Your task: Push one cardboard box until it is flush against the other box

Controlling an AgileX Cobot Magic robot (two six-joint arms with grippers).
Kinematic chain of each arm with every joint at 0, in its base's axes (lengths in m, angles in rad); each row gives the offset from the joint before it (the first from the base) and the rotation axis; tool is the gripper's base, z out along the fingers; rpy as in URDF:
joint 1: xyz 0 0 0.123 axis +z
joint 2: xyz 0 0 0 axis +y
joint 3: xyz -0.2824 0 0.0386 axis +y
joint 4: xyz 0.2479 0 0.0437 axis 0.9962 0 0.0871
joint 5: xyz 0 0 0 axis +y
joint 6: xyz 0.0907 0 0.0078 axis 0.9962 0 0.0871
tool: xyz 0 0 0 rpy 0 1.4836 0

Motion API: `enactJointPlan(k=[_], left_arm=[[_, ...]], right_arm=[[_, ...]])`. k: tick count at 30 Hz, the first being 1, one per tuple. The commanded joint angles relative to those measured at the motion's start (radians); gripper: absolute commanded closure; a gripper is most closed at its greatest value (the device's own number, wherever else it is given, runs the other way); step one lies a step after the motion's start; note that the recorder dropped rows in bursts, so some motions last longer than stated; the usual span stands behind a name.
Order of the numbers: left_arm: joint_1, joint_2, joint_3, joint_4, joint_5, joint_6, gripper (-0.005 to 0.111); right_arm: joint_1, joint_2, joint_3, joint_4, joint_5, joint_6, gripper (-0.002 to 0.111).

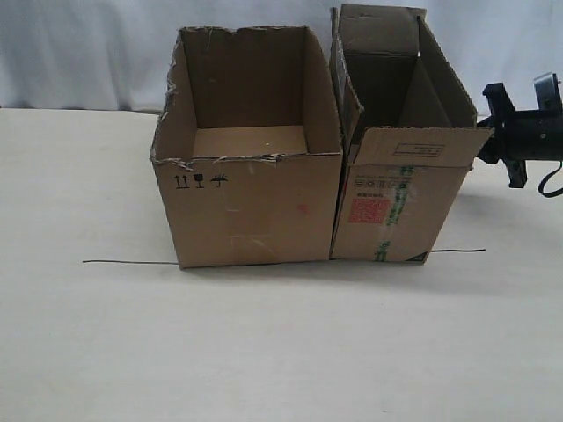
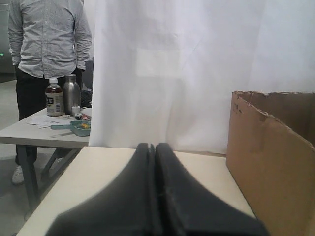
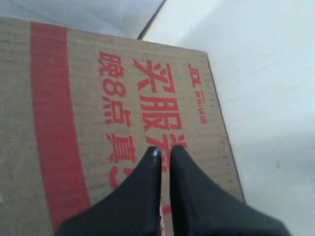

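Note:
The cardboard box, narrow and tall with a red label and green-striped tape, stands on the table right of the other box. Their facing sides meet along the bottom, and the narrow box leans slightly. My right gripper is shut at the narrow box's right side, by its folded flap. In the right wrist view that gripper is closed, its tips against the red-printed side of the cardboard box. My left gripper is shut and empty, with the other box beside it; the exterior view does not show it.
A thin black line runs across the table under both boxes' front edges. A white curtain hangs behind the table. Beyond it stands a person at a side table with bottles.

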Motion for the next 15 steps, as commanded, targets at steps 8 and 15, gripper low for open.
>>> enactJointPlan(k=[8,15], left_arm=[[-0.001,-0.003,0.003,0.003,-0.005,-0.002,0.107],[-0.001,-0.003,0.003,0.001,-0.005,-0.002,0.107]], right_arm=[[0.002,0.042,-0.033,0.01,0.091,0.011,0.103],[0.034,0.042,-0.035,0.01,0.126,-0.004,0.103]])
